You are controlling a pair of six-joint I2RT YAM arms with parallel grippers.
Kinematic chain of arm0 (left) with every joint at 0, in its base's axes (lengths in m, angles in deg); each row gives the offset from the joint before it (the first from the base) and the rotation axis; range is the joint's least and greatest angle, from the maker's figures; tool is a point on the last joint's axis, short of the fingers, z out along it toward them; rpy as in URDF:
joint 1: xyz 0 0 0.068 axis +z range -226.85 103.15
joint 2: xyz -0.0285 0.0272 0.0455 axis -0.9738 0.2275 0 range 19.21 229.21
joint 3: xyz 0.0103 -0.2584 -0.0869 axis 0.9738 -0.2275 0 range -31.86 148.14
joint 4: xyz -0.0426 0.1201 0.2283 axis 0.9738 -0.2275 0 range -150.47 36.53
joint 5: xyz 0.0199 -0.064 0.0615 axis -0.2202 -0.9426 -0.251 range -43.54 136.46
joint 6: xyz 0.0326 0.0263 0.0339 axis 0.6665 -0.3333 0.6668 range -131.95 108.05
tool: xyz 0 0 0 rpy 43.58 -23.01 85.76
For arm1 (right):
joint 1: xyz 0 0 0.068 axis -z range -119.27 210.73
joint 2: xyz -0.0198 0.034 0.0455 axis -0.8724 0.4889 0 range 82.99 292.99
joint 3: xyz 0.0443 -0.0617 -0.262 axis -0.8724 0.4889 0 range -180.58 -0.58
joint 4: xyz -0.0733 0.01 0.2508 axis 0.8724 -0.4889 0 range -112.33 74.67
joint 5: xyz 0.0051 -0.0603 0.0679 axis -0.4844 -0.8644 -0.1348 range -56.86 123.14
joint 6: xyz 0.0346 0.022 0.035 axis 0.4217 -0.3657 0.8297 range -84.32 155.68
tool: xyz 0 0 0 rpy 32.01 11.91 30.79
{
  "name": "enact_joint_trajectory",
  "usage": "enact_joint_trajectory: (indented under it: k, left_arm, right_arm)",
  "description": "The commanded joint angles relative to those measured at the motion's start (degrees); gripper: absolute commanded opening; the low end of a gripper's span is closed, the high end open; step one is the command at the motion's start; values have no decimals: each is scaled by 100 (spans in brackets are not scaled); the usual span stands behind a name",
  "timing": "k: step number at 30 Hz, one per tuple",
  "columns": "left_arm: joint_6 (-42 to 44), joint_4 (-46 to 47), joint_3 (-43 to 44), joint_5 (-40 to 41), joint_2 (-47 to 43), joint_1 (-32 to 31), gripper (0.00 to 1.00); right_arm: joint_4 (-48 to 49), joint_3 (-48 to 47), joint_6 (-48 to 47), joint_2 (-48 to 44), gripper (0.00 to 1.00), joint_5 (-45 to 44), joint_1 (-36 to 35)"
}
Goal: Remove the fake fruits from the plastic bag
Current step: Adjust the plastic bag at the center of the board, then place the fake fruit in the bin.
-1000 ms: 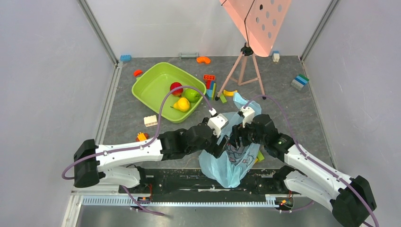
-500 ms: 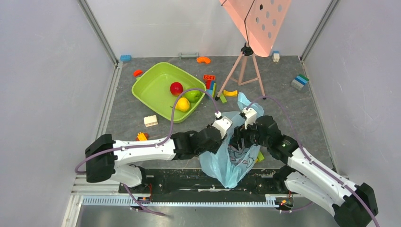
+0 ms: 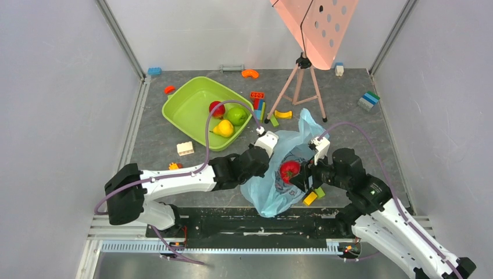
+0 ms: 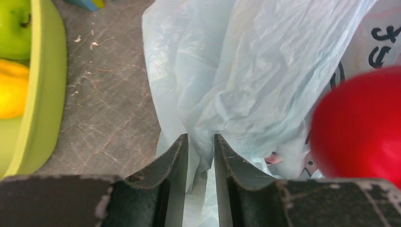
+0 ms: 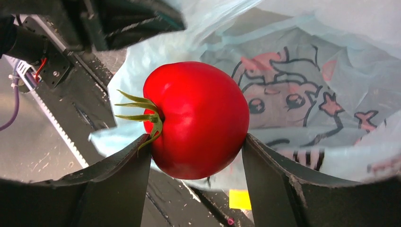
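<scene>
left jaws: nearly shut, pinching plastic bag (image 4: 246, 71) fold, anchoring it | right jaws: spread wide, red fruit (image 5: 196, 120) clamped between, lifted over bag

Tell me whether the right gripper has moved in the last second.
Yes. The right gripper drew back rightward, away from the green tub, holding a red fruit.

Left arm (image 3: 174, 179) and right arm (image 3: 401, 224) converge forward, left gripper (image 4: 201, 142) pinched narrow, right gripper (image 5: 196, 139) clamped wide.
</scene>
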Motion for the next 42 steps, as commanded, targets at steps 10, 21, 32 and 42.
enact_joint_trajectory:
  k: [10,21,32,42]
  left_arm:
    - [27,453,-32,-300,124,623,31]
    - [-457,629,-1343,-622,-945,540,35]
    - [-1082,1,-2178,-685,-2942,506,80]
    - [-1548,-1249,-2041,-398,-4028,508,88]
  right_arm:
    - [-974,-815,-129,-504,53,457,-10]
    - [-432,-1984,-197,460,51,333,-7]
    - [1417,-2554,-85,2186,49,1053,-9]
    - [2236,-3176,-9,3475,50,1345,-26]
